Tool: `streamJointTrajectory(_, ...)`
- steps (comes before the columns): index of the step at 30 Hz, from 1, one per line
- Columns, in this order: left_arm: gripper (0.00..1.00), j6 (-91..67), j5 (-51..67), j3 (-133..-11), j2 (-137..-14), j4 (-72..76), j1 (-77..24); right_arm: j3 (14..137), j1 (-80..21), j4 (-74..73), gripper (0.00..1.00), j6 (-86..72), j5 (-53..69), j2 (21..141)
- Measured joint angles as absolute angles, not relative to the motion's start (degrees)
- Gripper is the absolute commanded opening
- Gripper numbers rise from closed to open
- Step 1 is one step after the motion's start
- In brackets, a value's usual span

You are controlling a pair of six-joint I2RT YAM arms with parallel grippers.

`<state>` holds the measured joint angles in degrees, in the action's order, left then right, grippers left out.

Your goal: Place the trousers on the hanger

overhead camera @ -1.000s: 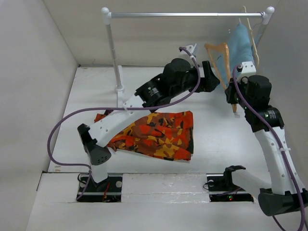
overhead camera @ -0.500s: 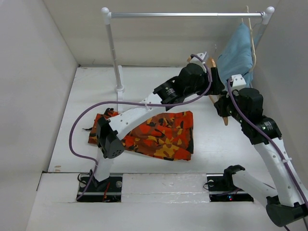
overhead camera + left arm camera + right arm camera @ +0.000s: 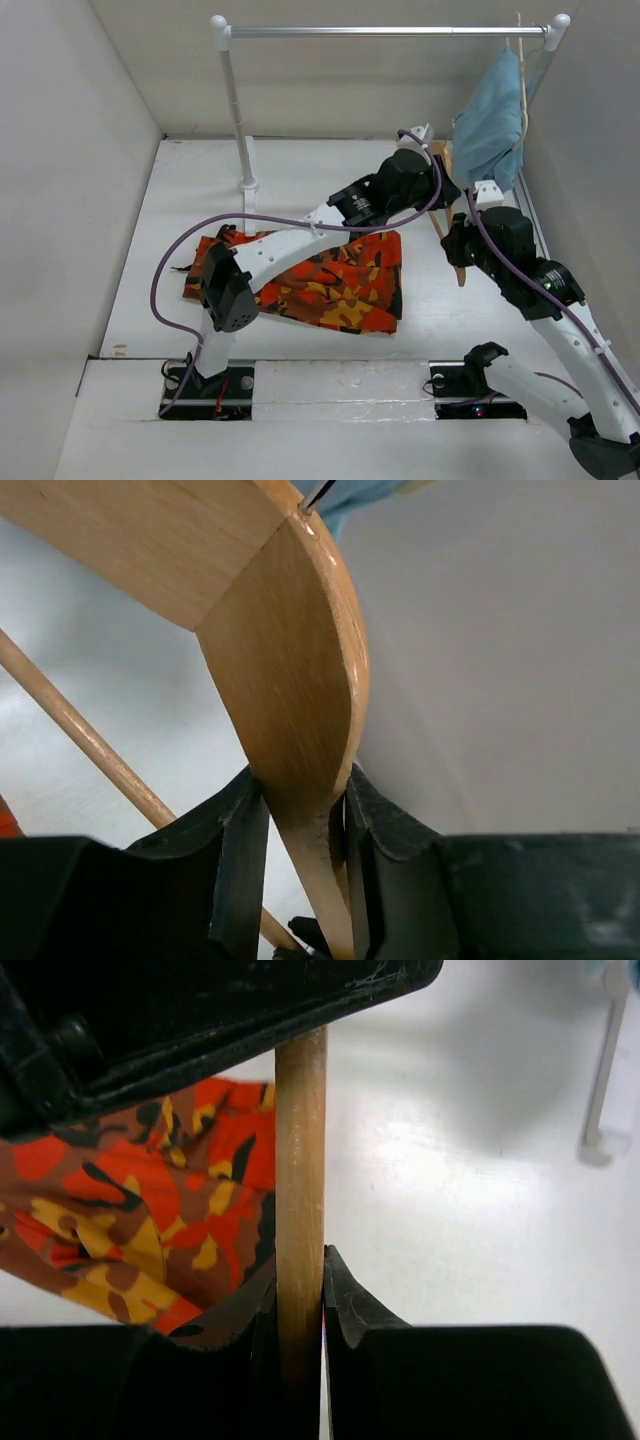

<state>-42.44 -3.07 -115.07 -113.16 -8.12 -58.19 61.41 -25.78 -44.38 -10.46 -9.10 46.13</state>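
The camouflage trousers [image 3: 320, 275] lie spread flat on the table under my left arm; they also show in the right wrist view [image 3: 130, 1190]. The tan wooden hanger [image 3: 459, 272] is held off the rail between both grippers, right of the trousers. My left gripper [image 3: 443, 180] is shut on the hanger's wooden shoulder near the hook [image 3: 290, 680], with the crossbar [image 3: 80, 735] to its left. My right gripper [image 3: 456, 240] is shut on the lower end of that shoulder.
A white clothes rail [image 3: 385, 31] stands at the back, its left post and foot [image 3: 247, 185] behind the trousers. A light blue garment [image 3: 490, 115] hangs on a second hanger at the rail's right end, just behind both grippers. Walls enclose the table.
Both grippers have carried the hanger away from the blue garment, toward the near side and a little down. The trousers have not moved.
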Motion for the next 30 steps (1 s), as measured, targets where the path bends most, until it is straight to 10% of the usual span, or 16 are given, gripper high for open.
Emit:
streamJointTrajectory(2,0.0,-42.8,-2.9,-111.6,-112.4,-6.4,-59.0,60.2,-26.5,-47.0,0.04,-11.7,-10.7,44.9)
streamJointTrajectory(7,0.0,-46.7,1.5,-97.9,-108.6,1.0,-59.9,57.7,-27.5,-54.2,0.68,-13.9,-10.2,38.9)
streamJointTrajectory(16,0.0,-52.4,5.5,-71.7,-103.2,18.6,-61.1,65.5,-27.5,-65.0,0.83,-13.7,-5.1,36.5)
streamJointTrajectory(18,0.0,-53.3,5.5,-66.3,-101.4,22.3,-61.9,66.4,-27.5,-65.6,0.77,-13.1,-2.5,36.9)
streamJointTrajectory(22,0.0,-54.5,5.8,-60.5,-100.3,28.0,-62.7,64.3,-27.5,-64.2,0.0,-12.2,2.0,36.3)
streamJointTrajectory(30,0.0,-56.0,5.3,-52.0,-100.1,35.2,-62.5,48.0,-26.0,-49.6,0.0,-14.5,5.2,40.9)
